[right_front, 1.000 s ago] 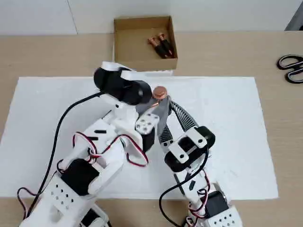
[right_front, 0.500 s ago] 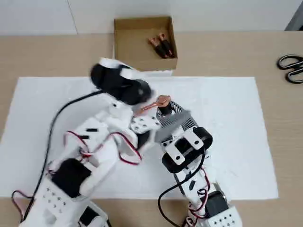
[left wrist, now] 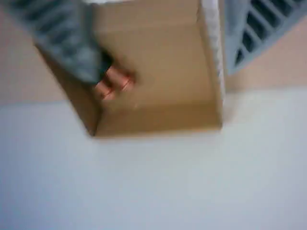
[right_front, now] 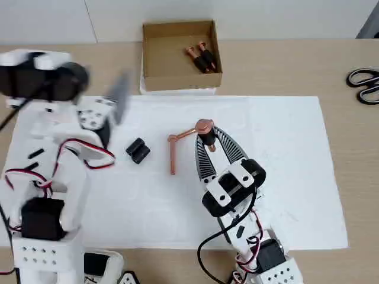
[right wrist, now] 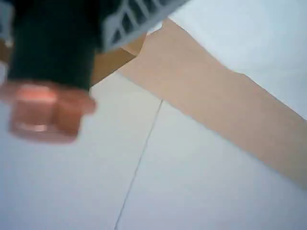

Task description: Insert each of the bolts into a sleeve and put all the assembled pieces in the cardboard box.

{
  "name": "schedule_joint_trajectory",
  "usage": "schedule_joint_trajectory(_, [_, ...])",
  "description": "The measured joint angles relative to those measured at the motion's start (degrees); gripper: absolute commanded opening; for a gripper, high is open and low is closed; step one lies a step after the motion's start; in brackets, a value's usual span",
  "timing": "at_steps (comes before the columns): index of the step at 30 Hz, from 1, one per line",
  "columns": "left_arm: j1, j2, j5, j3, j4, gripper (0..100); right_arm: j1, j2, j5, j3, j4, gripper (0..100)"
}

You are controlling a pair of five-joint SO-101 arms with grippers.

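My right gripper (right_front: pixel 206 138) is shut on a black sleeve (right wrist: pixel 53 43) with a copper bolt head (right wrist: pixel 45 112) sticking out of its end, held upright over the middle of the white sheet (right_front: pixel 284 148). Beside it, thin copper bolts (right_front: pixel 172 155) lie in an L shape. Two black sleeves (right_front: pixel 137 150) lie farther left. My left gripper (right_front: pixel 118 97) hangs open at the sheet's far left, facing the cardboard box (left wrist: pixel 158 120). That cardboard box (right_front: pixel 172 59) stands behind the sheet and holds assembled pieces (right_front: pixel 201 57), with their copper ends (left wrist: pixel 113 84) showing in the left wrist view.
Scissors (right_front: pixel 365 83) lie on the wooden table at the far right. The right half of the sheet is bare. The left arm's body (right_front: pixel 47 177) stands over the sheet's left end.
The left arm has swung away from the right gripper to the far left, uncovering the bolts and sleeves on the sheet. The right gripper has kept the piece almost in place.
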Motion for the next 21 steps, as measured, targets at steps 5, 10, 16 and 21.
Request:
schedule_joint_trajectory(5, [-1.05,0.0,0.53,7.91,0.0,1,1.49,0.26,-0.09,-2.02,0.09,0.5])
schedule_joint_trajectory(10, [-1.05,-3.43,0.53,14.77,-0.18,1,9.32,0.18,-7.74,-10.9,6.77,0.5])
schedule_joint_trajectory(16, [3.34,-22.15,0.35,26.99,-5.8,1,15.91,0.18,-15.03,-17.41,13.45,0.5])
schedule_joint_trajectory(21, [7.65,-40.09,0.53,41.23,-12.66,1,16.09,3.87,-13.63,-18.46,13.45,0.5])
